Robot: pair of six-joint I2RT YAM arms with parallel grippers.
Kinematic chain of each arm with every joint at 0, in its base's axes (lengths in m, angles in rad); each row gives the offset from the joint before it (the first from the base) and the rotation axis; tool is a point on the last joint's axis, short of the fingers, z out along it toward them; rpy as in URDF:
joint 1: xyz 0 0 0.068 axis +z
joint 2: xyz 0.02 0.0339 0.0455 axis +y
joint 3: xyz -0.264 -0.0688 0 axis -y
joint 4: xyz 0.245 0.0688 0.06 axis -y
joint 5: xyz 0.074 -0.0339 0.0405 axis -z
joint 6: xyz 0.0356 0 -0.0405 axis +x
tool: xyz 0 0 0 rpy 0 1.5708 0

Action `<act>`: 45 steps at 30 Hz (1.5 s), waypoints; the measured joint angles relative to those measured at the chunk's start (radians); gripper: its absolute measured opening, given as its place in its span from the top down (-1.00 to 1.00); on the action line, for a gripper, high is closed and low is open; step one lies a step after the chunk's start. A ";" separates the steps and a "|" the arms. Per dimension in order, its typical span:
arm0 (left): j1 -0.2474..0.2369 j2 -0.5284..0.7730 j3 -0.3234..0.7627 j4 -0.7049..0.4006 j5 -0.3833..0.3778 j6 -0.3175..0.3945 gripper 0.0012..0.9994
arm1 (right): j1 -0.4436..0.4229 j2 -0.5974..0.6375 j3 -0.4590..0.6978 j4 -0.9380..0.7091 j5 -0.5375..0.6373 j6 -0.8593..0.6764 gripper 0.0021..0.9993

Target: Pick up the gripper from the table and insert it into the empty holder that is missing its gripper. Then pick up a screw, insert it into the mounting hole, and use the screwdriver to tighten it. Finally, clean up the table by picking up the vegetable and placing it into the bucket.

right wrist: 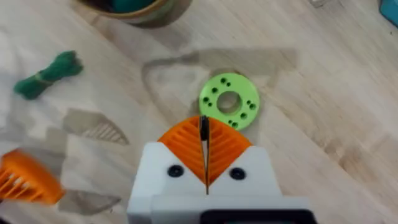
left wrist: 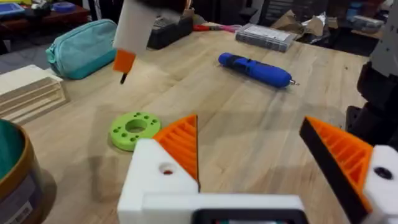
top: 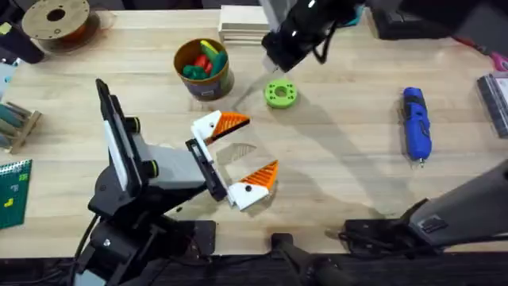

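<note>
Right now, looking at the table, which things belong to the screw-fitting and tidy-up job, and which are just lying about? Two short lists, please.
Job in hand:
screw, pinched in the right gripper
blue power screwdriver
dark green toy vegetable
ochre bucket

Lying about:
tan filament spool
teal pouch
stack of wooden boards

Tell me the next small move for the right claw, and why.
Probably carry it toward the left claw. The right claw is shut on what looks like a screw, above the green disc, and the left claw's white mount shows a hole.
</note>
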 joint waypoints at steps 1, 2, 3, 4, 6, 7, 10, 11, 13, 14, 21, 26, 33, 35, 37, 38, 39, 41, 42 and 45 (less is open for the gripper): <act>0.000 0.000 0.000 0.000 0.000 0.000 -0.98 | 0.000 -0.010 0.014 -0.020 -0.010 0.000 0.99; 0.000 0.000 0.000 0.000 0.000 0.000 -0.98 | 0.000 -0.021 0.031 -0.047 -0.022 -0.001 0.99; 0.000 0.000 0.000 0.000 0.000 0.000 -0.97 | 0.000 -0.030 0.051 -0.075 -0.034 -0.003 0.99; 0.000 0.000 0.000 0.000 0.000 0.000 -0.97 | 0.000 -0.035 0.065 -0.096 -0.043 -0.004 0.99; 0.000 0.000 0.000 0.000 0.000 0.000 -0.97 | 0.002 -0.044 0.100 -0.145 -0.064 -0.007 0.99; 0.000 0.000 0.000 0.000 0.000 0.000 -0.97 | 0.003 -0.046 0.116 -0.167 -0.074 -0.008 0.99; 0.000 0.000 0.000 0.000 0.000 0.000 -0.97 | 0.017 -0.055 0.157 -0.217 -0.094 -0.010 0.99; 0.000 0.000 0.000 0.000 0.000 0.000 -0.97 | 0.025 -0.060 0.168 -0.229 -0.098 -0.011 0.99; 0.000 0.000 0.000 0.000 0.000 0.000 -0.98 | 0.048 -0.073 0.185 -0.238 -0.104 -0.011 0.99; 0.000 0.000 0.000 0.000 0.000 0.000 -0.97 | 0.061 -0.081 0.190 -0.238 -0.106 -0.010 0.99; 0.000 0.000 0.000 0.000 0.000 0.000 -0.98 | 0.223 -0.112 0.201 -0.245 -0.160 -0.010 0.99; 0.000 0.000 0.000 0.000 0.000 0.000 -0.97 | 0.288 -0.112 0.201 -0.246 -0.183 -0.010 0.99; 0.000 0.000 0.000 0.000 0.000 0.000 -0.97 | 0.331 -0.112 0.201 -0.239 -0.197 -0.006 0.99; 0.000 0.000 0.000 0.000 0.000 0.000 -0.97 | 0.337 -0.111 0.201 -0.234 -0.211 -0.003 0.99; 0.000 0.000 0.000 0.000 0.000 0.000 -0.98 | 0.342 -0.108 0.201 -0.233 -0.223 0.001 0.99; 0.000 0.000 0.000 0.000 0.000 0.000 -0.97 | 0.344 -0.105 0.201 -0.233 -0.226 0.002 0.99; 0.000 0.000 0.000 0.000 0.000 0.000 -0.97 | 0.347 -0.101 0.201 -0.232 -0.228 0.004 0.99; 0.000 0.000 0.000 0.000 0.000 0.000 -0.97 | 0.352 -0.088 0.201 -0.232 -0.232 0.005 0.99; 0.000 0.000 0.000 0.000 0.000 0.000 -0.97 | 0.354 -0.080 0.201 -0.231 -0.234 0.006 0.99; 0.000 0.000 0.000 0.000 0.000 0.000 -0.97 | 0.356 -0.061 0.201 -0.229 -0.234 0.006 0.99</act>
